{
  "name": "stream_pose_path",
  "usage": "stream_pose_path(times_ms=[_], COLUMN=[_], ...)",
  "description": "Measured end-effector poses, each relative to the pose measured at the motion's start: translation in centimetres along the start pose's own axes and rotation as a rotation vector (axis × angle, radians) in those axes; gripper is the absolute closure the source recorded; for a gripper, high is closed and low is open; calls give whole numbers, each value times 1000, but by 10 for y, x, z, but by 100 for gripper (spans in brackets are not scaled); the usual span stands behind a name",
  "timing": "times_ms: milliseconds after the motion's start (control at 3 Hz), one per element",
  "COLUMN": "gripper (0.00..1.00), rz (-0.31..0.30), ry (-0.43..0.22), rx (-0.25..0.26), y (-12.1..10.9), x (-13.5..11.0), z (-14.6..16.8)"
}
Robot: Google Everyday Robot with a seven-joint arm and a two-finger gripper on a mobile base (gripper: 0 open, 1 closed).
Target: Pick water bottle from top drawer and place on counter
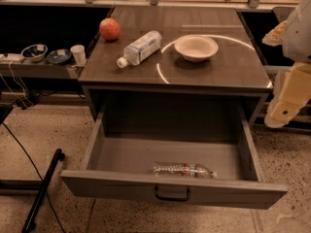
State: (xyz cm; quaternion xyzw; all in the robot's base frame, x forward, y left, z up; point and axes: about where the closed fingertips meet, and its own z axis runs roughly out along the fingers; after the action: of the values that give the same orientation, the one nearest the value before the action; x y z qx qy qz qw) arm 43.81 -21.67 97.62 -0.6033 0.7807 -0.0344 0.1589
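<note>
The desk (218, 74), a dark wood-grain top with a thin white circle line (159, 68) drawn on it, fills the middle of the scene. Below its near edge the top drawer (121, 184) is pulled wide open toward the near side, with its black handle (172, 194) at the centre of the front.

The arm (297, 33) comes in at the right edge, beside the right end of the desk. Its pale upper part sits high and a yellowish part hangs down from it, sloping toward the near left. The tool (281, 111) is that yellowish part, beside the desk top's near right corner and well apart from everything in the drawer. It is spread wide open.

On the desk a fat clear bottle (141, 47) lies on its side left of centre, cap toward the near left. A white bowl (196, 47) stands upright to its right, inside the circle. An orange ball (110, 29) sits at the far left corner.

The water bottle (183, 170) lies on its side in the drawer against the front wall, just above the handle, cap pointing right.
</note>
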Motion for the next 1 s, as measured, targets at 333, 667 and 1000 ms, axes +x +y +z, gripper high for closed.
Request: stream_pose_path(times_ms=[333,667,1000], gripper=[0,0,0], rz=[0,-28,-142], ry=[0,-35,-149], rx=[0,-21,-52], y=[0,14,54], x=[0,-5,-26], z=[0,32,84])
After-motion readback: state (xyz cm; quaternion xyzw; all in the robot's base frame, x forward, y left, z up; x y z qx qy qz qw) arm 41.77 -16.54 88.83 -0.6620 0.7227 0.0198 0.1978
